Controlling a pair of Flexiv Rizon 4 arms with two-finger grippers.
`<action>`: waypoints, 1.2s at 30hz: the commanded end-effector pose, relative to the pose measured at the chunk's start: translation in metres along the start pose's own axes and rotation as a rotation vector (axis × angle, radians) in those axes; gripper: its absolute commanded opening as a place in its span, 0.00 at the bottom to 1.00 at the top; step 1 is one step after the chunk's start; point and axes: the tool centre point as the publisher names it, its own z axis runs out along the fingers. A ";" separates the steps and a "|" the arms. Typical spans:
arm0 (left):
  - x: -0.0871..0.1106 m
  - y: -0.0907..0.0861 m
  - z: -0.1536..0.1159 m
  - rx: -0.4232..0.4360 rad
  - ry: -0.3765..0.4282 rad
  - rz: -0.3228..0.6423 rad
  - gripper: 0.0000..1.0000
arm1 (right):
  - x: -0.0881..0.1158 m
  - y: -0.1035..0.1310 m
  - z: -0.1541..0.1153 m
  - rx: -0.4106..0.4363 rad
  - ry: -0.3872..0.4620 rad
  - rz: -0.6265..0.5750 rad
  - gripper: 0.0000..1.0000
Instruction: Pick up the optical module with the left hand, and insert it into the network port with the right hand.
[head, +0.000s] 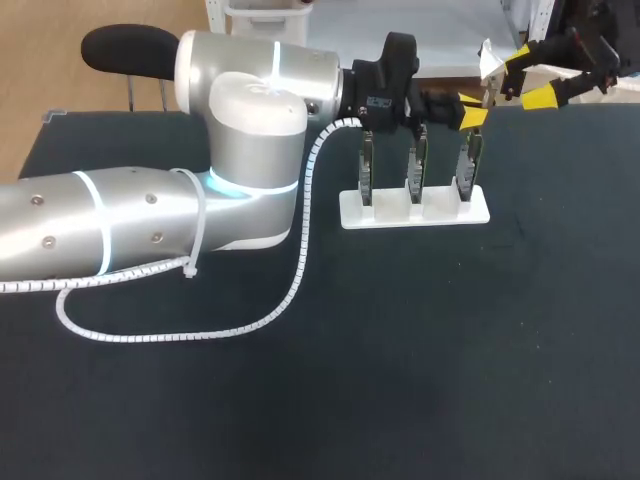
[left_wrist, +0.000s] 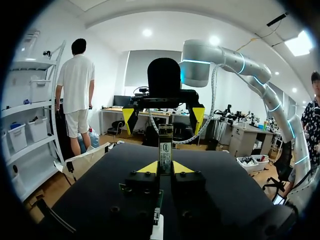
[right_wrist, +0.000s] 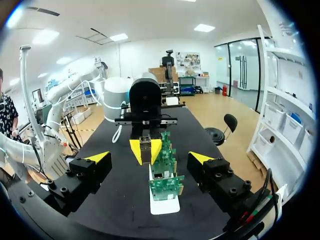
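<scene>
The left arm (head: 150, 220) lies low and level across the table (head: 400, 380), with its wrist stretched straight out. The left gripper (head: 472, 110) hangs just above the last of three upright boards (head: 412, 165) in a white stand (head: 415, 210). Its tips are pinched on the module (left_wrist: 165, 150), which sticks out ahead of them. Straight ahead and facing it, the right gripper (head: 530, 78) is level, spread wide and empty. The module is near its fingers (right_wrist: 97, 157) but apart from them.
</scene>
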 end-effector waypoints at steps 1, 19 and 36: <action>0.000 0.002 0.001 0.002 0.000 0.001 0.00 | -0.002 0.000 0.009 -0.009 0.000 -0.008 1.00; 0.000 0.002 0.001 0.002 0.000 0.001 0.00 | -0.017 -0.007 0.026 -0.069 0.029 -0.053 1.00; 0.000 0.002 0.001 0.002 0.000 0.001 0.00 | -0.015 -0.007 0.029 -0.078 0.061 -0.063 1.00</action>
